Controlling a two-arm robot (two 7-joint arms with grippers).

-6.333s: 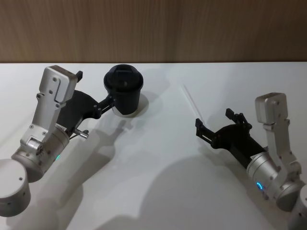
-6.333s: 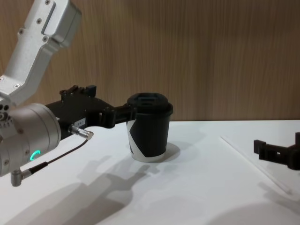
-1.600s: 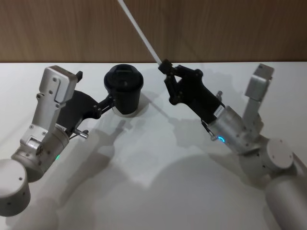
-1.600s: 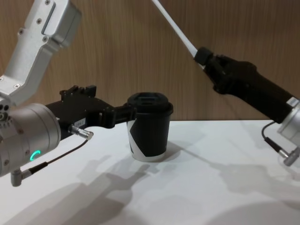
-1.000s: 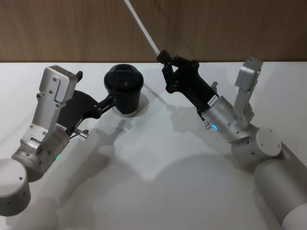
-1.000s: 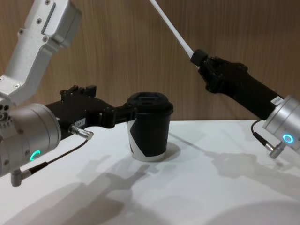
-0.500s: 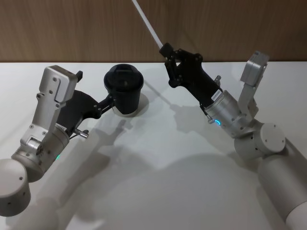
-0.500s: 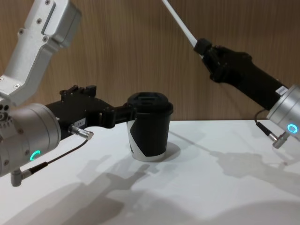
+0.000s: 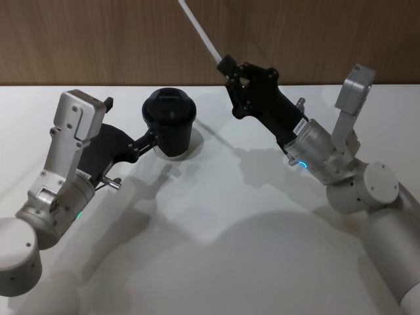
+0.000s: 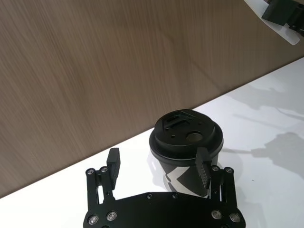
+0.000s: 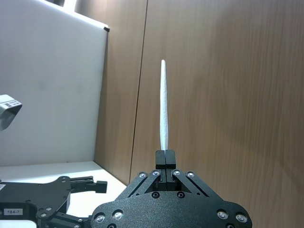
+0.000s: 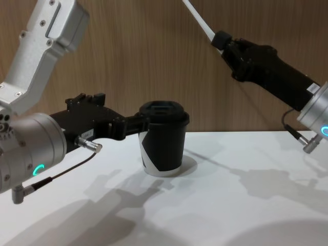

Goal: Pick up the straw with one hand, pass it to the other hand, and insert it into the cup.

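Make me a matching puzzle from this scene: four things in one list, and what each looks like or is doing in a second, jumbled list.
Things:
1. straw
2. cup
3. left pincer
4. right pincer

States:
A. open, beside the cup
B. white, slanting up in the air
C. shut on the straw
D. black, standing upright

Pairs: 1-B, 2-D, 3-A, 4-C

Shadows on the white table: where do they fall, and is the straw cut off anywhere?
Head view: the straw, in the right gripper, casts a thin line shadow on the table right of the cup; its upper end leaves the frame. Chest view: soft grey shadows lie before the cup.
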